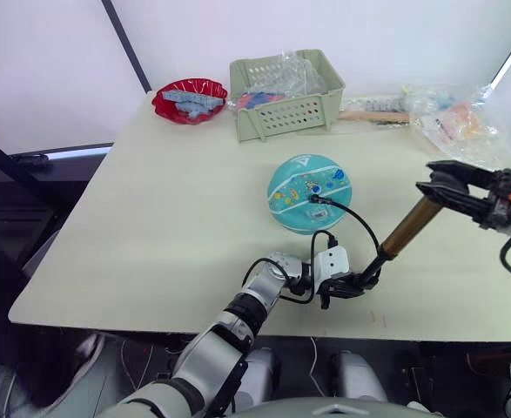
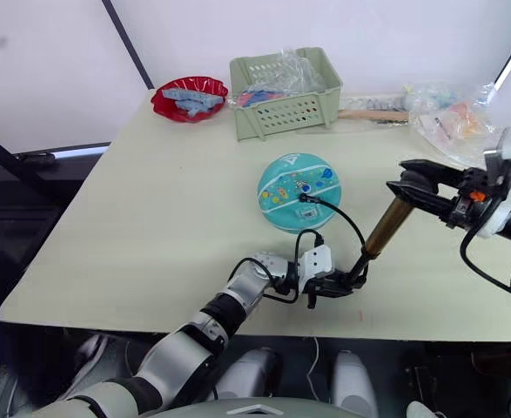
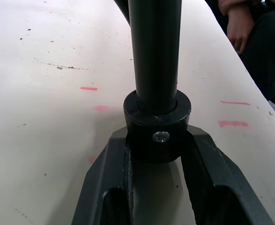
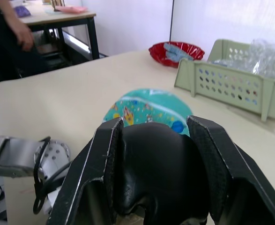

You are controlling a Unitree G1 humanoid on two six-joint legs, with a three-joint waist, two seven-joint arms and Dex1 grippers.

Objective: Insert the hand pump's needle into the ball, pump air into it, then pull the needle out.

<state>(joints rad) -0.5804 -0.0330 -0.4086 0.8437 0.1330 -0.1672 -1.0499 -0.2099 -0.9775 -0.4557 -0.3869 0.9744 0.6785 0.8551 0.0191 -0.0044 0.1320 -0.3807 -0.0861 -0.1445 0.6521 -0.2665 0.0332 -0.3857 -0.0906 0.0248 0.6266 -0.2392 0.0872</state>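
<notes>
1. The teal ball with white stripes and small cartoon prints point(image 1: 309, 193) sits on the pale cream tabletop point(image 1: 168, 226), about mid-table and slightly right of centre.
2. The hand pump with its gold-bronze metal barrel point(image 1: 409, 228) leans at an angle, its black foot down near the front edge of the table and its black T-handle up and to the right.
3. The left gripper point(image 1: 349, 286) is closed on the pump's black foot – in the left wrist view its two black fingers point(image 3: 104, 187) press either side of the round black collar at the base.
4. The right gripper point(image 1: 447, 187) is clamped on the black T-handle at the top of the pump; in the right wrist view both fingers point(image 4: 212, 164) hug the rounded black grip.
5. A thin black hose point(image 1: 359, 222) arcs from the pump's foot up to the near top of the ball, where its black fitting with the needle point(image 1: 316, 199) meets the ball's surface – how deep the needle sits cannot be told.
6. At the far side stand a pale green perforated plastic basket point(image 1: 287, 115) holding clear plastic bags and, to its left, a red glossy bowl point(image 1: 190, 100).
7. Crumpled clear plastic packets point(image 1: 451, 117) lie at the far right.
</notes>
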